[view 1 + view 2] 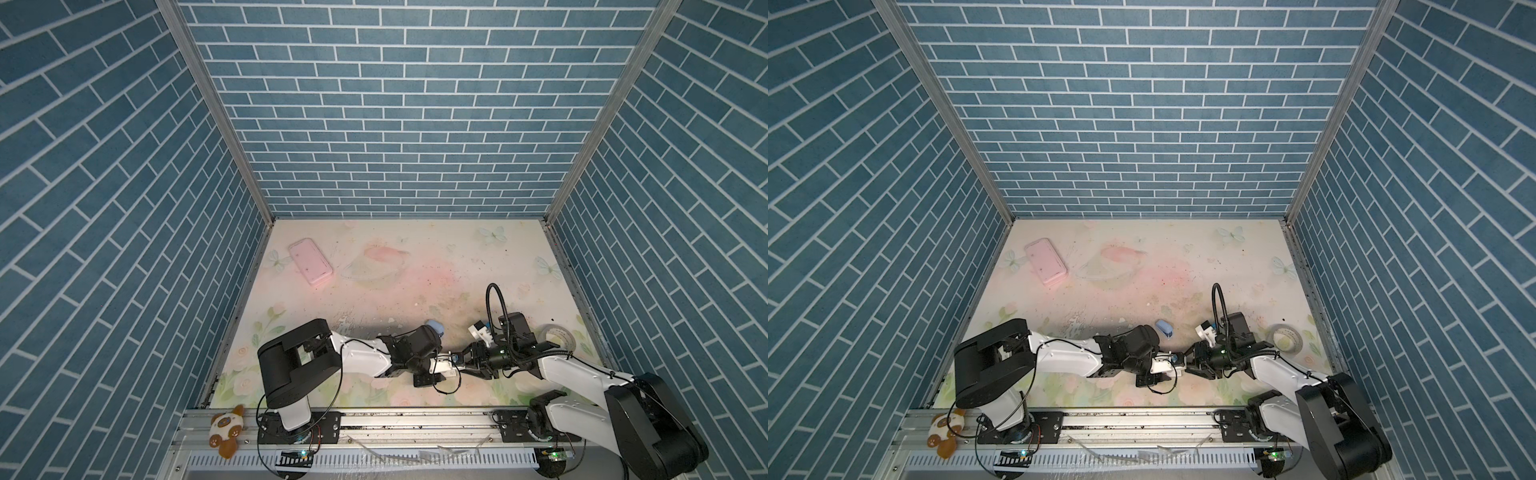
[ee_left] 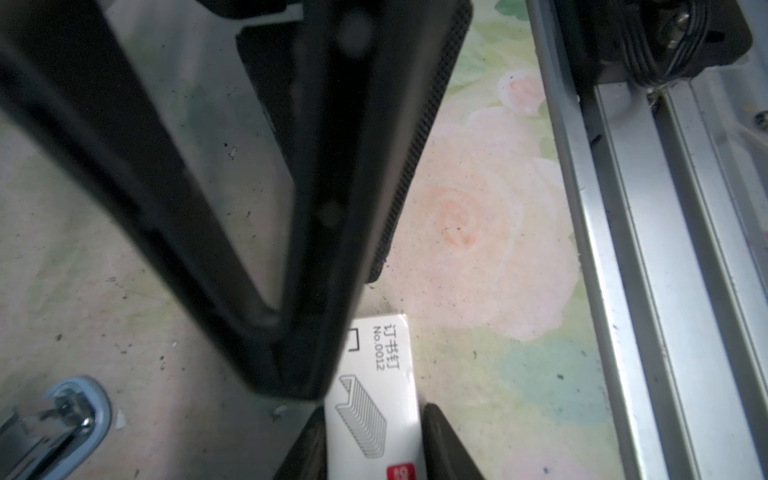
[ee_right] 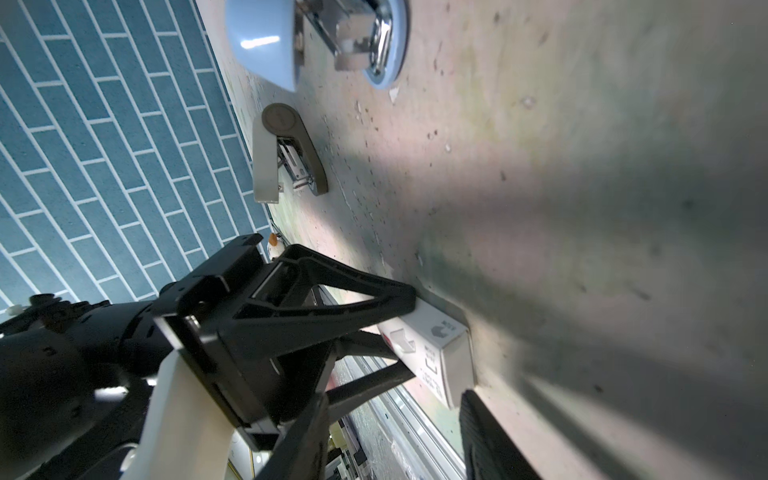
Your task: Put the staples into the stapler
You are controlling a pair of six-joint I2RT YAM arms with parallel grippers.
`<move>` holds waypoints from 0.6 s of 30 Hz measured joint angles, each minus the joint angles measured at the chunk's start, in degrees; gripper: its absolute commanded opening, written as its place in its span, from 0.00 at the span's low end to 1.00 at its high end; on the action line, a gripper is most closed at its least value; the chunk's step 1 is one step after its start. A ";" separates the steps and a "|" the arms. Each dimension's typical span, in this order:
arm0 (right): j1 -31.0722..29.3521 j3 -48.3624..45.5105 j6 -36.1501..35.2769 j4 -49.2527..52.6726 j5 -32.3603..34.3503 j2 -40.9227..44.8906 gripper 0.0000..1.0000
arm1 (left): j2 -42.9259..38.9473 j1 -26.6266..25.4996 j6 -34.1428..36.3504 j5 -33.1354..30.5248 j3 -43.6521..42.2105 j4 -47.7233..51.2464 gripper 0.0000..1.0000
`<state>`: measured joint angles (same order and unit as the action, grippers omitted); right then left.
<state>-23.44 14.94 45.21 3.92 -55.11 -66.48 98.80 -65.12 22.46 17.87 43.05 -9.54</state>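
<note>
Near the front rail (image 1: 415, 419) of the flowered table (image 1: 415, 270), two arms meet over one small box. Far left, a plush toy (image 1: 226, 428) sits on the rail. A pink case (image 1: 311, 261) lies well apart at the back.

The left gripper (image 3: 409, 338), reaching in from the left, is clamped on the near end of the white staple box (image 2: 374, 395). One finger presses one long side and the other its opposite side. The box lies low, at the mat or just above it; which cannot be told. Its long axis runs from one gripper to the other, across both top views. The staples themselves are out of sight, presumably inside the sleeve.

Just behind the box, a blue stapler (image 1: 434, 328) rests with its lid swung up and its metal channel bared. The right wrist view shows a grey stapler (image 3: 286, 153) near it, also hinged open. Whether either channel holds staples cannot be told.

The right gripper (image 1: 458, 360) straddles the box's far end, one finger at each long side. Whether those fingers press or merely flank the card cannot be told. It is the arm placed to draw the tray out along the long axis, judging by the layout. Far right lies a tape roll (image 1: 559, 337), clear of the work.
</note>
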 measured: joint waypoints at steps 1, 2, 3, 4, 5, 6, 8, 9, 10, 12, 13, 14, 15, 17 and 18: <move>-0.20 0.09 0.00 -0.20 0.00 -0.48 0.51 | 0.00 0.00 0.00 0.00 0.00 -0.02 0.40; -0.39 0.20 0.00 -0.55 -0.02 -1.29 0.51 | 0.02 0.00 -0.02 -0.02 0.00 -0.02 0.40; -0.57 0.22 0.02 -0.92 -0.02 -1.95 0.50 | 0.07 0.00 -0.02 -0.02 0.00 -0.07 0.40; -0.70 0.22 0.02 -1.27 -0.02 -2.54 0.50 | 0.11 0.00 -0.02 -0.02 0.00 -0.17 0.40; -0.92 0.22 0.04 -1.64 -0.02 -3.17 0.50 | 0.17 0.00 -0.02 0.00 0.00 -0.26 0.40; -1.07 0.22 0.07 -1.90 -0.02 -3.61 0.50 | 0.20 0.00 -0.02 0.00 0.00 -0.33 0.40; -1.38 0.22 0.09 -2.45 -0.02 -4.04 0.50 | 0.22 0.00 -0.02 0.00 0.00 -0.42 0.40; -1.55 0.22 0.17 -2.80 -0.02 -4.20 0.50 | 0.22 0.00 0.00 0.00 0.00 -0.44 0.40; -1.66 0.22 0.42 -3.13 -0.02 -4.31 0.50 | 0.22 0.00 0.00 0.00 0.00 -0.44 0.40; -1.86 0.22 0.94 -3.74 -0.02 -4.35 0.50 | 0.28 0.00 -0.02 0.00 0.02 -0.46 0.39; -1.97 0.22 1.03 -4.00 -0.02 -4.35 0.50 | 0.33 0.00 -0.02 0.02 0.07 -0.48 0.39; -2.08 0.22 1.05 -4.33 -0.02 -4.37 0.50 | 0.39 0.00 -0.02 0.02 0.13 -0.50 0.39; -2.21 0.22 1.07 -4.61 -0.02 -4.37 0.50 | 0.50 0.00 -0.02 0.13 0.22 -0.50 0.38; -2.40 0.22 1.07 -4.98 -0.02 -4.39 0.50 | 0.72 0.00 -0.02 0.22 0.46 -0.50 0.37; -2.49 0.22 1.11 -5.11 -0.04 -4.39 0.50 | 0.85 0.00 -0.02 0.26 0.55 -0.55 0.37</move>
<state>-25.93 15.16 46.33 -1.19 -55.16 -70.87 99.66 -65.12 22.44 18.13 43.59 -10.09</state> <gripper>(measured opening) 0.503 0.374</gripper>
